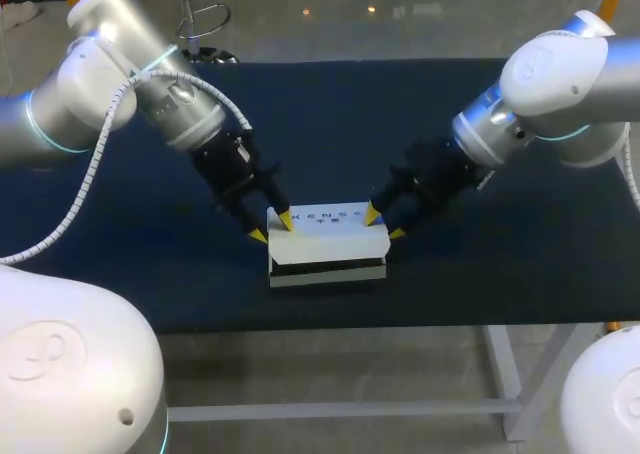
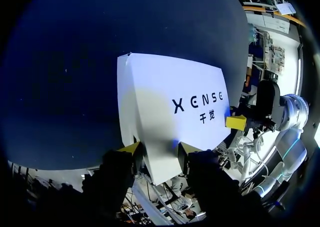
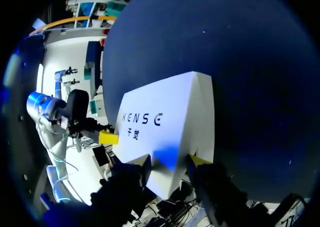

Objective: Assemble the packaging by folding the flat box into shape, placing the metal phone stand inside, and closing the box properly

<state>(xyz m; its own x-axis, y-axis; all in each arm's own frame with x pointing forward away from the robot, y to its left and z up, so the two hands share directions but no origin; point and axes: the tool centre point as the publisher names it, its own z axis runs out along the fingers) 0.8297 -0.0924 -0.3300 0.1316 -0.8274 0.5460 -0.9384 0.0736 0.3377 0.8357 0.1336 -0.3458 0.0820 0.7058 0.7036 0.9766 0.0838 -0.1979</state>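
Left hand (image 2: 160, 148) astride box (image 2: 170, 102) end

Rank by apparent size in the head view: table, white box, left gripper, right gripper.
1. table, by far the largest.
2. white box, somewhat larger than either gripper.
3. left gripper and right gripper: they look about alike, so they are not ranked against each other.

Overhead light makes the white box (image 1: 330, 236) glare, paling its print; the dark counter (image 1: 400, 124) lies dim, with soft shadow by it
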